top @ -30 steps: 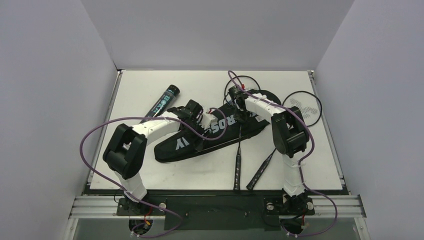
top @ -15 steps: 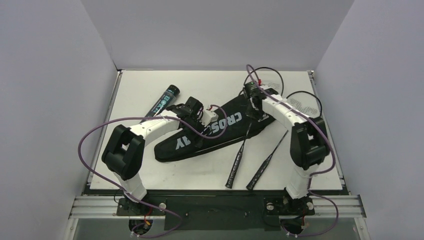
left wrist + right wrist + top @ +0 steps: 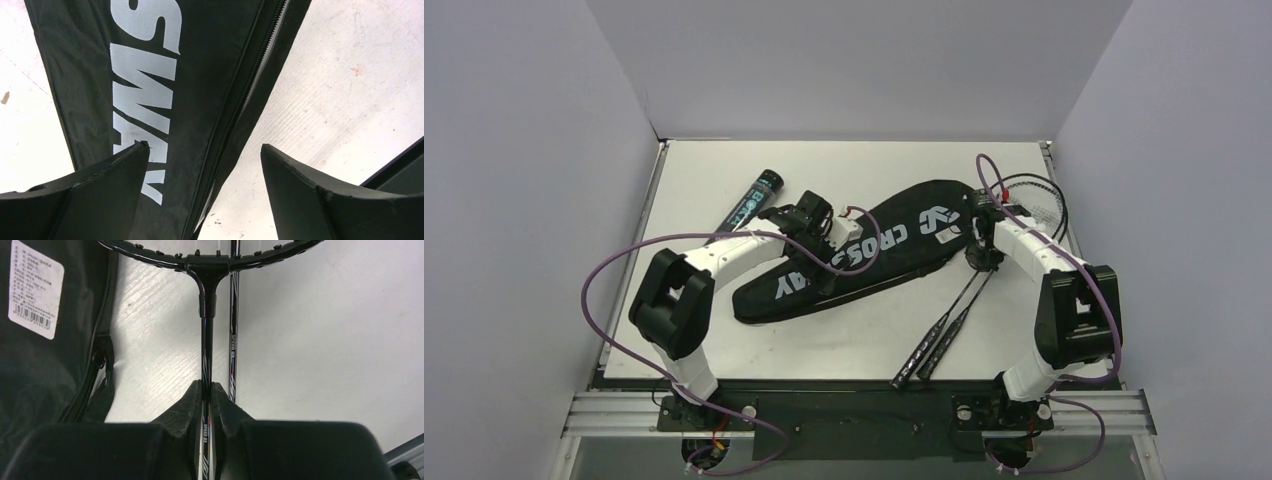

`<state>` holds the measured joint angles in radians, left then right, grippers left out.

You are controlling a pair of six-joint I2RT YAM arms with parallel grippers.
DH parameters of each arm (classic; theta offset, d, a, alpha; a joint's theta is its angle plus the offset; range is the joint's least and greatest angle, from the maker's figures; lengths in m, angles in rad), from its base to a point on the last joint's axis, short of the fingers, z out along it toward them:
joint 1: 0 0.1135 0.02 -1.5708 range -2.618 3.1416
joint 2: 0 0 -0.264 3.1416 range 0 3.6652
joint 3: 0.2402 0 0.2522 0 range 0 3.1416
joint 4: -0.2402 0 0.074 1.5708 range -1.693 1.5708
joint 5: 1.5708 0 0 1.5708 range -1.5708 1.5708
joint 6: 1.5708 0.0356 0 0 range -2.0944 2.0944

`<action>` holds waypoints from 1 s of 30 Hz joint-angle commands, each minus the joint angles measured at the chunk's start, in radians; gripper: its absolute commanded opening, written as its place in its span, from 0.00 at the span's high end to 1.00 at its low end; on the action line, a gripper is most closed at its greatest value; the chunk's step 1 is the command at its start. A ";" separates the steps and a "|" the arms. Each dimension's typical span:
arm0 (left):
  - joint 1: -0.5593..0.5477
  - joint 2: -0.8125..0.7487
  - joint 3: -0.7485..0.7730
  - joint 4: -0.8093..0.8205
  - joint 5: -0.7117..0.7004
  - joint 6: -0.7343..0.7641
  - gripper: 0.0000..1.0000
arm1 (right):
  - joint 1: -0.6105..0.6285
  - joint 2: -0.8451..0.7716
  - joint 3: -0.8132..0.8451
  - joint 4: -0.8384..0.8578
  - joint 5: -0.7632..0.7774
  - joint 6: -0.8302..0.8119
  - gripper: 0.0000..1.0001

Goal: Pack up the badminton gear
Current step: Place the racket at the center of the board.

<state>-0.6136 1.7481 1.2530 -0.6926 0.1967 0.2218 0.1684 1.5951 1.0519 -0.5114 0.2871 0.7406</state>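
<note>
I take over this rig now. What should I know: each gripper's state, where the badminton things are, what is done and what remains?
Left gripper: open, above the bag at its zipper, holding nothing.
Right gripper: shut on the shaft of one racket, right of the bag.
Second racket: on the table beside the held one.
Tube: on the table, left of the bag.
Done: nothing packed yet.
To do: rackets and tube into the bag.
</note>
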 commanded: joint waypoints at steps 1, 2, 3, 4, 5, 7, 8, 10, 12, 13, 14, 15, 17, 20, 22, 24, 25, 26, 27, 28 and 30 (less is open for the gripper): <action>0.016 0.008 0.045 -0.043 0.047 0.004 0.06 | -0.013 -0.010 -0.014 0.033 0.023 0.031 1.00; 0.018 0.029 0.077 -0.066 0.058 0.028 0.06 | -0.013 -0.003 -0.014 0.041 0.014 0.034 1.00; 0.018 0.055 0.087 -0.087 0.057 0.033 0.06 | -0.013 0.000 -0.013 0.045 0.008 0.040 1.00; 0.015 0.058 0.086 -0.077 0.046 0.037 0.06 | -0.013 0.000 -0.013 0.052 0.003 0.048 1.00; 0.005 0.046 0.075 -0.028 0.000 0.039 0.06 | -0.011 0.000 -0.013 0.055 -0.004 0.051 0.99; -0.012 0.023 0.026 0.049 -0.054 0.060 0.09 | -0.011 -0.003 -0.011 0.064 -0.006 0.061 0.93; -0.017 0.020 0.008 0.062 -0.072 0.079 0.11 | -0.011 -0.003 -0.011 0.065 -0.006 0.067 0.91; -0.032 0.027 0.002 0.074 -0.082 0.093 0.17 | -0.009 -0.004 -0.005 0.065 -0.011 0.075 0.83; -0.041 0.036 -0.002 0.083 -0.087 0.098 0.20 | -0.003 -0.008 0.003 0.062 -0.013 0.081 0.73; -0.045 0.037 -0.007 0.087 -0.088 0.099 0.21 | 0.004 -0.009 0.007 0.060 -0.012 0.083 0.70; -0.046 0.037 -0.010 0.096 -0.092 0.101 0.21 | 0.014 -0.010 0.014 0.050 -0.008 0.085 0.67; -0.048 0.033 -0.016 0.099 -0.093 0.101 0.21 | 0.021 -0.010 0.019 0.041 0.005 0.087 0.65; -0.050 0.024 -0.019 0.104 -0.091 0.107 0.21 | 0.040 -0.012 0.024 0.026 0.011 0.095 0.62; -0.050 0.014 -0.018 0.101 -0.094 0.116 0.19 | 0.107 -0.045 0.020 0.053 0.000 0.122 0.58; -0.050 0.011 -0.021 0.102 -0.095 0.120 0.18 | 0.164 -0.038 0.045 0.065 -0.014 0.149 0.57; -0.049 0.010 -0.029 0.110 -0.098 0.126 0.17 | 0.210 -0.014 0.068 0.091 -0.048 0.188 0.56; -0.050 0.009 -0.034 0.111 -0.097 0.126 0.17 | 0.223 -0.001 0.069 0.126 -0.081 0.204 0.55; -0.050 0.008 -0.035 0.111 -0.097 0.126 0.17 | 0.241 0.005 0.067 0.147 -0.109 0.237 0.55; -0.050 0.005 -0.038 0.110 -0.098 0.126 0.17 | 0.249 0.020 0.065 0.189 -0.124 0.267 0.55; -0.049 -0.001 -0.040 0.113 -0.101 0.126 0.17 | 0.260 0.028 0.063 0.207 -0.149 0.282 0.55; -0.050 -0.009 -0.049 0.117 -0.109 0.128 0.16 | 0.269 0.060 0.068 0.247 -0.180 0.319 0.55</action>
<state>-0.6640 1.7901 1.2160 -0.6159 0.1028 0.3325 0.4236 1.6066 1.0935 -0.3428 0.1822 0.9489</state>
